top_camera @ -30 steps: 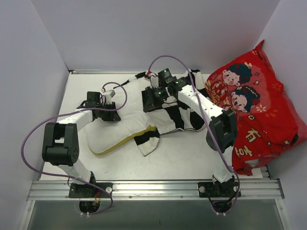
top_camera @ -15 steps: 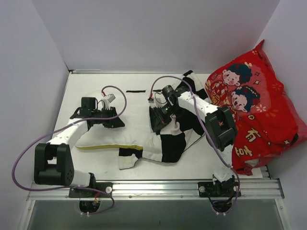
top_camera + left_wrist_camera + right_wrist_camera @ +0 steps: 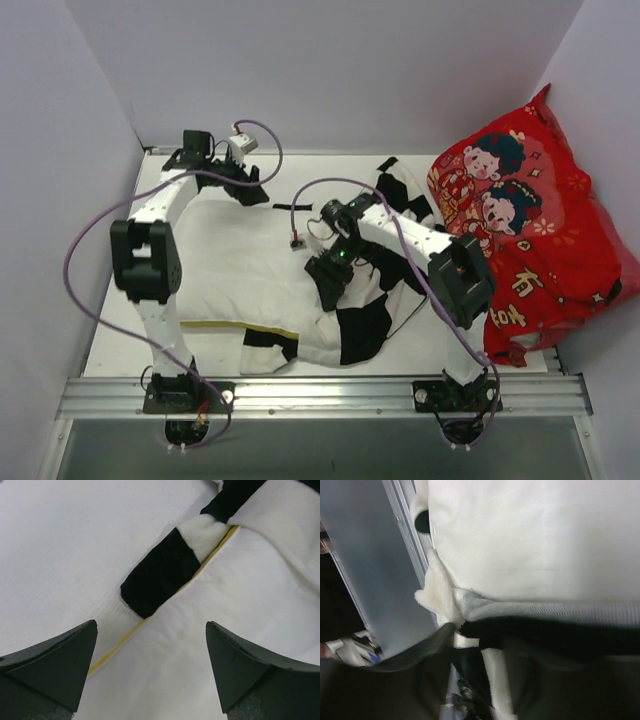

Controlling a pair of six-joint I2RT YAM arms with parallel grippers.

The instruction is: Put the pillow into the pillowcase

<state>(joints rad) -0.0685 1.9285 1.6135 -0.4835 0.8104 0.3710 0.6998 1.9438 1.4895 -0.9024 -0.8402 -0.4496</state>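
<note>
The cream-white pillow (image 3: 230,270) lies flat on the left half of the table, its yellow edge band toward the near side. The black-and-white checked pillowcase (image 3: 365,320) is bunched over its right end. My left gripper (image 3: 255,190) is at the pillow's far edge. In the left wrist view it (image 3: 151,625) stands wide open above the pillow (image 3: 225,605), beside a black flap of pillowcase (image 3: 160,577). My right gripper (image 3: 335,275) sits at the pillowcase's edge. In the right wrist view its jaws (image 3: 480,635) are partly apart, with pillowcase fabric (image 3: 495,680) between them, beside the pillow (image 3: 530,535).
A large red cartoon-printed cushion (image 3: 530,230) leans in the right corner. White walls close in the table on the left, back and right. A metal rail (image 3: 320,395) runs along the near edge. A thin black strip (image 3: 290,207) of the pillowcase shows beyond the pillow.
My left arm swung to the far left corner and its gripper opened wide. The pillow now lies spread out nearer the front. My right gripper moved nearer and its jaws parted.
</note>
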